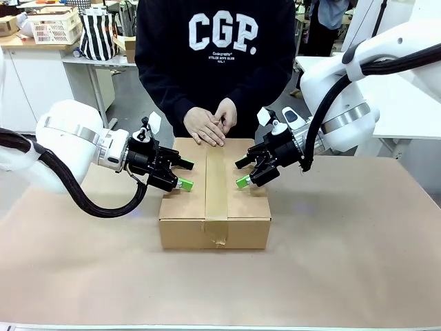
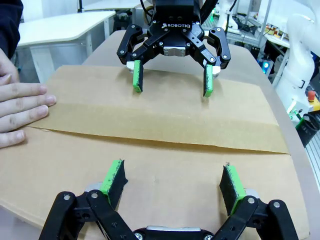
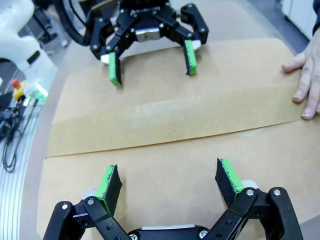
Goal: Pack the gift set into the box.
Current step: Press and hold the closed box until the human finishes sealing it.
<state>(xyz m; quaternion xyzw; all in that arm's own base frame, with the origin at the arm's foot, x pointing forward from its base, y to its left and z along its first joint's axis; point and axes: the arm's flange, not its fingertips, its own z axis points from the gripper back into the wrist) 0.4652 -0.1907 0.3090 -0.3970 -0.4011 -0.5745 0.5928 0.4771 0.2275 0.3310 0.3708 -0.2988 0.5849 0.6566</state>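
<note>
The box [image 1: 180,219] stands at the table's middle with its top flaps shut and a strip of tape [image 1: 216,189] along the seam. The gift set is hidden. My left gripper [image 1: 185,174] hovers open over the box's left flap [image 2: 165,115], its green pads apart and nothing between them. Opposite it, my right gripper [image 1: 242,173] is open over the right flap [image 3: 175,150]. Each wrist view shows the other gripper facing it: the right gripper [image 2: 172,82] and the left gripper [image 3: 152,62]. The person's hands [image 1: 210,124] rest on the box's far edge.
Brown paper covers the table [image 1: 344,262], with free room around the box. The person stands close at the far side. White tables, a basket [image 1: 54,26] and a striped bag [image 1: 98,34] are behind. Cables [image 3: 12,135] lie off the table's side.
</note>
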